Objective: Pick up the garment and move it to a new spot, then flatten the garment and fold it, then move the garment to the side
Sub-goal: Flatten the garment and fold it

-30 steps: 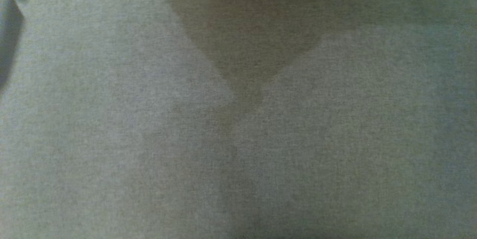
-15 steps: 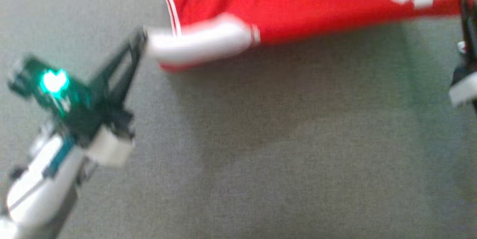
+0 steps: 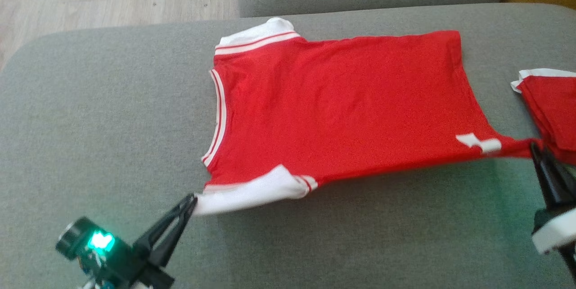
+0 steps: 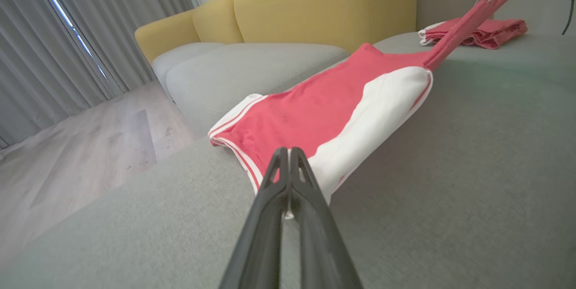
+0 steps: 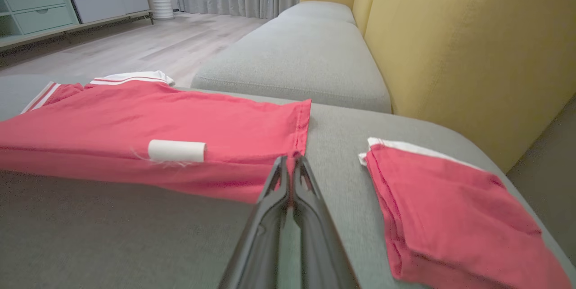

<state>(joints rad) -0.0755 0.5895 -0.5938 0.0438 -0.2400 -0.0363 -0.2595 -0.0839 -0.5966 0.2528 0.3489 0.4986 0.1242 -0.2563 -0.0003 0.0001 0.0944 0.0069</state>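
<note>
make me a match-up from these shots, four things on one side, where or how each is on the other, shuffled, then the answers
1 left claw
2 right claw
3 folded red garment
4 yellow backrest

a lying loose on the grey cushion
b shut on the white sleeve of the red shirt
c upright beside that cushion
d shut on the red shirt's hem corner

Pairs: 1-b, 2-d, 3-a, 4-c

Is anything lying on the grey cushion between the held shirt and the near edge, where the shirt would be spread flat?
Nothing visible lies on that part of the cushion. A folded red garment sits at the right, close beside the right gripper, which pinches a corner of the shirt.
</note>
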